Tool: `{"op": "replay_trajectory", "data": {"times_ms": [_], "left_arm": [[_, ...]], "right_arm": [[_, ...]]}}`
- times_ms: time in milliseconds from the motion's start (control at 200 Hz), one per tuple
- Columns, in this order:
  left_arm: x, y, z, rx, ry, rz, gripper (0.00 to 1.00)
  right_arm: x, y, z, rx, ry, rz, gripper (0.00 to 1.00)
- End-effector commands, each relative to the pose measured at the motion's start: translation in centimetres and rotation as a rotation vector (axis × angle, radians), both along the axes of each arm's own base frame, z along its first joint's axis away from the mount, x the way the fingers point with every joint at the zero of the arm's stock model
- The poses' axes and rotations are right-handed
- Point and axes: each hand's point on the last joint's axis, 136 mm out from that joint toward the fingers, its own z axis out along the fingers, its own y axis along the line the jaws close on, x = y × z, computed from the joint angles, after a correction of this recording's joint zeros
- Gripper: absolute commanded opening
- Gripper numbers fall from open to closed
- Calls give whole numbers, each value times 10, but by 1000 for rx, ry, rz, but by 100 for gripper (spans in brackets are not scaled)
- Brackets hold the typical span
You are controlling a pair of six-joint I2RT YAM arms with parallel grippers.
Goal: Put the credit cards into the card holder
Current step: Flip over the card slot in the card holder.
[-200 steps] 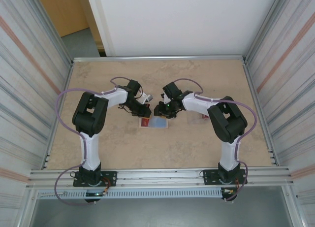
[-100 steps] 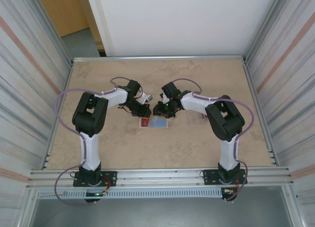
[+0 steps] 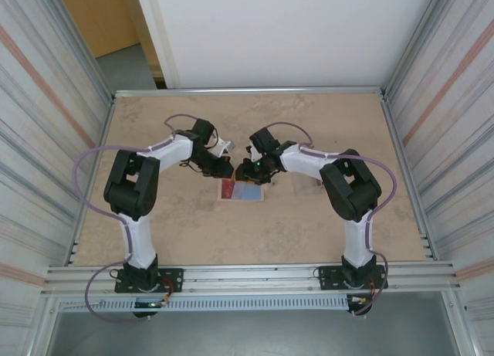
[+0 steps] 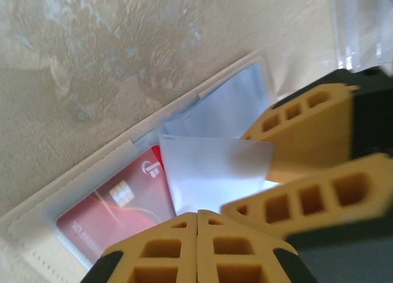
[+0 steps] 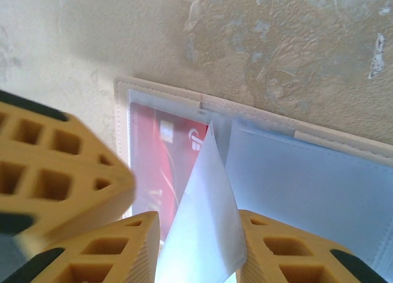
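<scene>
The card holder (image 3: 241, 191) lies flat mid-table with a pale stitched rim (image 4: 73, 185). A red credit card (image 4: 116, 203) with a chip sits inside its left clear pocket (image 5: 161, 163). The right pocket (image 5: 307, 185) looks bluish. My right gripper (image 5: 198, 249) is part open around the holder's clear flap (image 5: 206, 221), which is lifted off the card. Both of its fingers (image 4: 307, 129) show in the left wrist view at the flap's (image 4: 215, 169) edge. My left gripper (image 4: 197, 214) is shut with nothing in it, its tips just above the card. One left finger (image 5: 55, 172) shows in the right wrist view.
A second red card (image 3: 319, 184) peeks out beside the right forearm. A clear plastic bag (image 4: 362, 25) lies by the right forearm. Metal walls (image 3: 54, 140) close in the table left and right, with a rail along the near edge.
The left arm's elbow has swung out to the left and its gripper has drawn back a little. The red card now lies slightly farther into the holder. The right gripper stays part open around the flap.
</scene>
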Motion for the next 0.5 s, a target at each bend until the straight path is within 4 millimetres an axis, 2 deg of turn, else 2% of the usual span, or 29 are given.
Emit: {"op": "replay_trajectory", "data": {"times_ms": [0,205,346,491], "left_arm": [[0,7,25,-34,-14,28,10],[10,32,42,-17,-99,78,15],[14,48,51,40,-197,75,24],[12,57,63,79,-290,50,32]], "right_arm": [[2,10,5,19,-9,26,35],[1,23,9,39,-13,48,35],[-3,37,7,58,-4,72,36],[-6,48,4,68,6,92,36]]}}
